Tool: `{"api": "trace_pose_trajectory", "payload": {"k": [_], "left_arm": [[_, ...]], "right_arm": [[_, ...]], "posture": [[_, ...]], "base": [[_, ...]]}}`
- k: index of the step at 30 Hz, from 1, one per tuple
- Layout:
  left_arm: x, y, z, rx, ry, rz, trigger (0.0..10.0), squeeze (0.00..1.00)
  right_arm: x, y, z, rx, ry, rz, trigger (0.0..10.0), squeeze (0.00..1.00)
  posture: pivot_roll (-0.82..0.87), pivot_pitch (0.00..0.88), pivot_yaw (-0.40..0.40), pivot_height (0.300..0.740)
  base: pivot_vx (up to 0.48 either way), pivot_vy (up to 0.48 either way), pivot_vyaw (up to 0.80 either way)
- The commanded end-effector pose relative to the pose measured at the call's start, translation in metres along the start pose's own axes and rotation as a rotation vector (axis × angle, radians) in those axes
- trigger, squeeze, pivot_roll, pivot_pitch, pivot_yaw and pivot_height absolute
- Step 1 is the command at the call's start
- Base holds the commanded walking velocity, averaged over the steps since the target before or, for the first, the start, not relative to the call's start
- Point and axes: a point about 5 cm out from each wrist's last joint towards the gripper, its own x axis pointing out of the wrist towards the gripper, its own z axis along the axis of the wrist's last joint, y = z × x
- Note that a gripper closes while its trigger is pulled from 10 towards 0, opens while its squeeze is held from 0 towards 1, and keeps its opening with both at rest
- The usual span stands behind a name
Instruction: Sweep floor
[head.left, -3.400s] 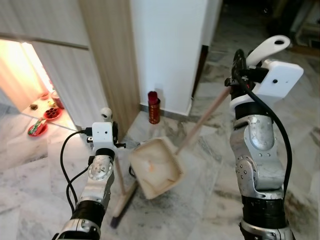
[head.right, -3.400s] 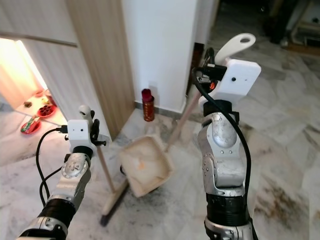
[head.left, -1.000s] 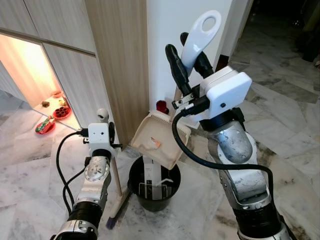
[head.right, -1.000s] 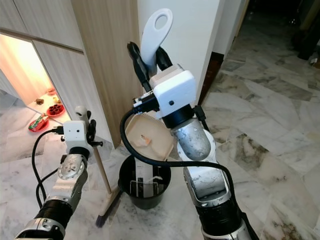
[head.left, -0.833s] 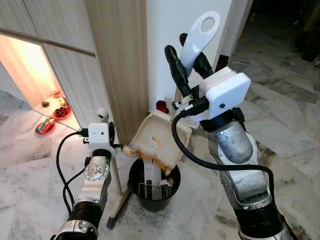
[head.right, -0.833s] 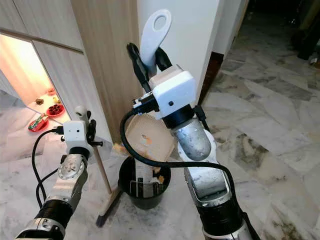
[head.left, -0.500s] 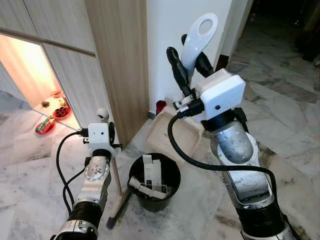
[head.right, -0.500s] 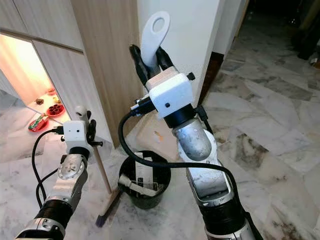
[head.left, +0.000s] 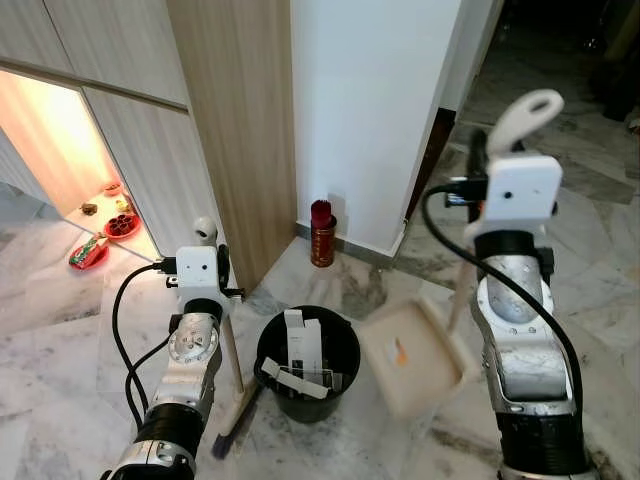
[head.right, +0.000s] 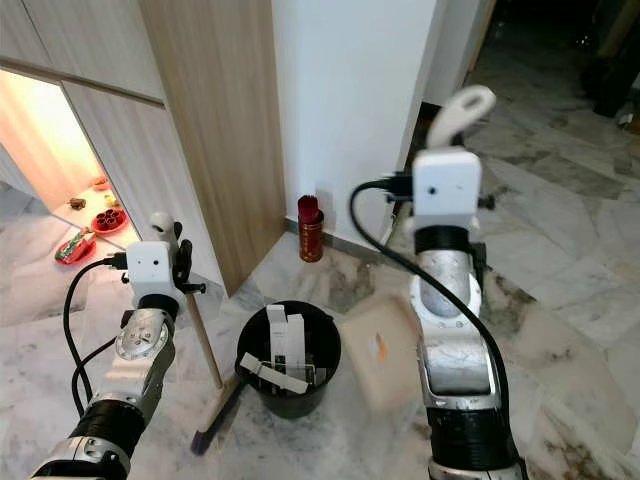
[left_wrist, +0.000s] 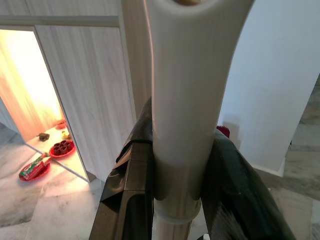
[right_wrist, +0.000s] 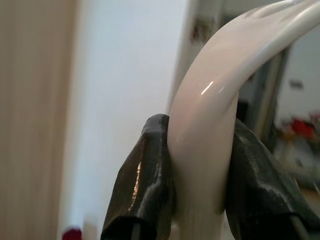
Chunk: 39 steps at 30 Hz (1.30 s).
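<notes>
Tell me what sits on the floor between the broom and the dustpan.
The black bin, holding white cartons, stands between the broom and the dustpan; the left eye view shows it plainly.

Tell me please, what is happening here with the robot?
The robot is moving the dustpan away from the bin. Its left claw is shut on the broom, which stands on the marble floor beside the black bin. Its right claw is shut on the dustpan handle, with the pan hanging low, right of the bin. The bin holds some rubbish.

Warm glow from left alcove; dustpan (head.left: 412, 358) motion-blurred; right wrist view soft.
</notes>
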Motion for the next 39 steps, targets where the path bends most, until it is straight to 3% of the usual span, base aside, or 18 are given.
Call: {"api": "trace_pose_trajectory", "payload": {"k": [1, 4, 13, 18, 20, 25, 39], "left_arm": [[0.003, 0.001, 0.010, 0.007, -0.047, -0.002, 10.0, 0.00], [0.002, 0.002, 0.009, 0.007, -0.044, -0.003, 10.0, 0.00], [0.002, 0.002, 0.007, 0.010, -0.034, -0.003, 10.0, 0.00], [0.001, 0.000, 0.006, 0.006, -0.029, -0.015, 10.0, 0.00], [0.000, 0.001, 0.006, 0.006, -0.032, -0.013, 10.0, 0.00], [0.000, 0.003, 0.007, 0.007, -0.034, -0.009, 10.0, 0.00], [0.000, 0.001, 0.008, 0.006, -0.040, -0.009, 10.0, 0.00]], "right_arm": [[-0.001, -0.007, -0.007, 0.050, 0.026, -0.037, 10.0, 0.00], [-0.005, -0.015, -0.021, -0.006, 0.068, -0.053, 10.0, 0.00], [-0.011, -0.028, -0.042, -0.046, 0.127, -0.095, 10.0, 0.00], [-0.019, -0.030, -0.058, -0.039, 0.149, -0.101, 10.0, 0.00], [-0.023, -0.033, -0.064, 0.015, 0.176, -0.128, 10.0, 0.00], [-0.024, -0.037, -0.066, 0.050, 0.181, -0.152, 10.0, 0.00], [-0.021, -0.037, -0.066, 0.068, 0.167, -0.155, 10.0, 0.00]], "posture": [[-0.03, 0.039, -0.003, 0.740], [-0.03, 0.039, -0.003, 0.740], [-0.03, 0.035, 0.002, 0.740], [-0.03, 0.038, 0.002, 0.740], [-0.02, 0.043, 0.000, 0.740], [-0.02, 0.047, 0.000, 0.740], [-0.02, 0.047, -0.002, 0.740]], "base": [[0.000, 0.000, 0.00], [0.000, 0.000, 0.00], [0.000, 0.000, 0.00], [0.000, 0.000, 0.00], [0.000, 0.000, 0.00], [0.000, 0.000, 0.00], [-0.326, 0.000, 0.00]]}}
